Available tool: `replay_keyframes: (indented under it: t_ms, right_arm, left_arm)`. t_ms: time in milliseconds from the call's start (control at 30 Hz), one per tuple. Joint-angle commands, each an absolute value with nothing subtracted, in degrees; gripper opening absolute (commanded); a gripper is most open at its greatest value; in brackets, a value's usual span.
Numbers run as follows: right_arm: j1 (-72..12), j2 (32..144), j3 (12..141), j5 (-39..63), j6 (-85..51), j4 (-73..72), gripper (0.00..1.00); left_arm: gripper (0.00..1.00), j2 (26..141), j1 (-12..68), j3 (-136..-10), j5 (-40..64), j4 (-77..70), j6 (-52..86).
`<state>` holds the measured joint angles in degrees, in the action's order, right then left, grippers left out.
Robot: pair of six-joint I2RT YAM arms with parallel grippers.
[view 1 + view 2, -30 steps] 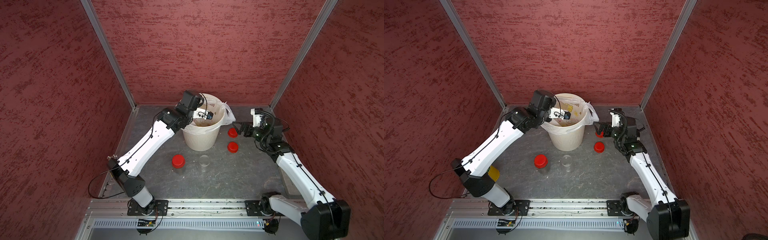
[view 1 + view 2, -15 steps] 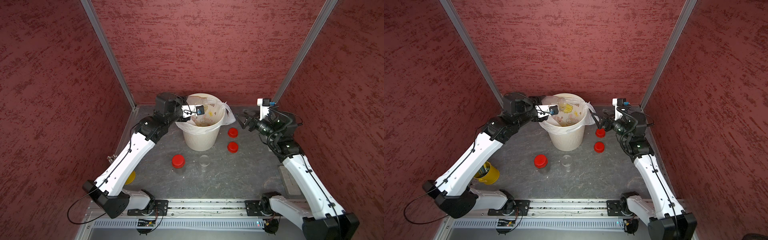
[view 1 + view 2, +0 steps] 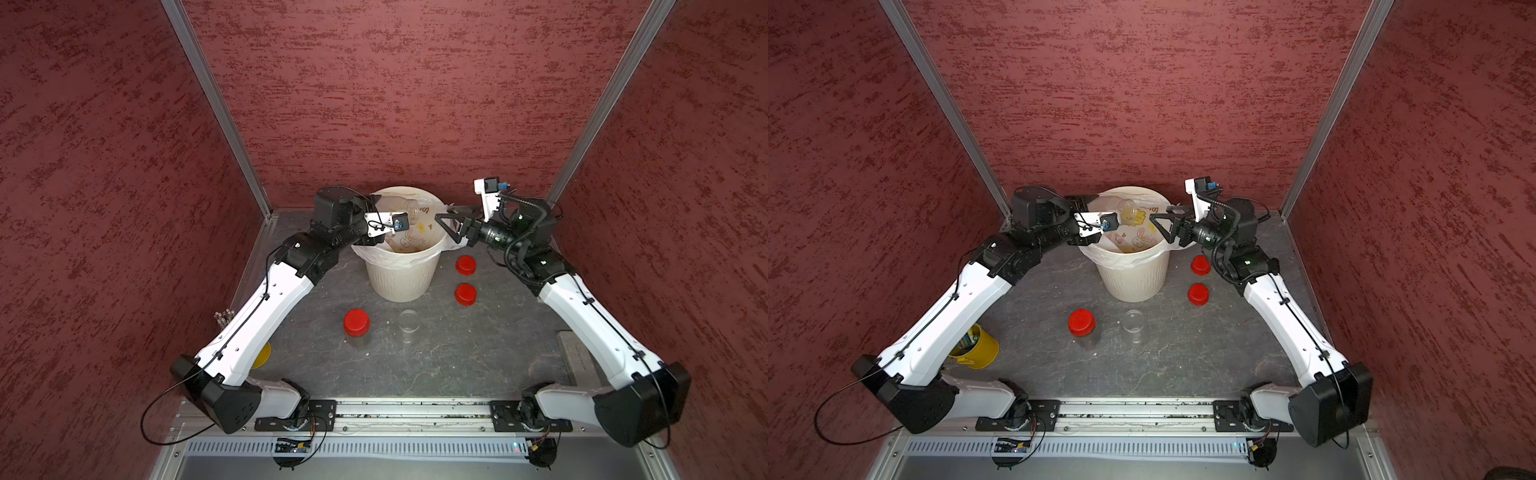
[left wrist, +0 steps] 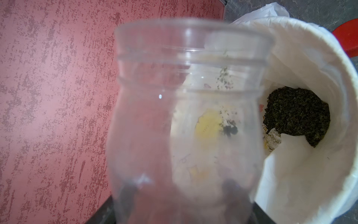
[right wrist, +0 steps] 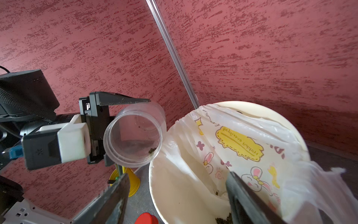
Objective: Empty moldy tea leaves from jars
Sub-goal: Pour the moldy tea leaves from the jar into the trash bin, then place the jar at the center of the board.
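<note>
Uncapped jar (image 4: 189, 116) is clamped between left gripper (image 5: 128, 131) fingers, tipped sideways over bin (image 3: 401, 278), mouth turned toward the right fingers; only crumbs are seen inside. Right gripper (image 5: 178, 173) fingers are held apart, nothing between, tips just beside bin rim. Tea leaves (image 4: 296, 114) are piled in bin, below the left fingers. Capped jar (image 3: 356, 323) and empty open jar (image 3: 408, 321) are stood well apart from all fingers.

Clear glossy plastic jar (image 5: 133, 135), thin crinkled plastic bag (image 5: 290, 155), matt ribbed bin (image 3: 401, 278), rough-textured red walls (image 3: 395, 83).

Top views look down from the front; wrist cameras closely share the bin (image 5: 174, 194).
</note>
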<state>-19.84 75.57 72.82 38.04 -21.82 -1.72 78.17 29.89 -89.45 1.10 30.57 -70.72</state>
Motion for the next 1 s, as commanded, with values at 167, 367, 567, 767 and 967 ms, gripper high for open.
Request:
replay_keyframes:
  t_ms: [167, 367, 567, 767, 967]
  right_arm:
    - [-22.5, 79.9, 78.6, 38.4, -21.0, -2.2, 0.7]
    - [-23.7, 81.5, 80.1, 38.7, -20.7, -1.9, 0.66]
    - [-24.4, 83.0, 81.6, 38.8, -20.7, -2.3, 0.65]
    - [-25.1, 86.3, 83.6, 39.2, -21.0, -2.7, 0.62]
    - [-25.4, 88.1, 85.1, 39.2, -21.0, -2.6, 0.58]
  left_arm:
    - [0.69, 77.3, 29.8, -90.5, 2.3, 29.4, -70.1]
    - [0.69, 77.1, 30.0, -90.4, 2.2, 29.5, -70.3]
    - [0.69, 77.1, 30.2, -90.4, 2.2, 29.5, -70.5]
    - [0.69, 77.0, 30.3, -90.4, 2.3, 29.5, -70.4]
    - [0.69, 77.0, 30.4, -90.4, 2.5, 29.2, -70.6]
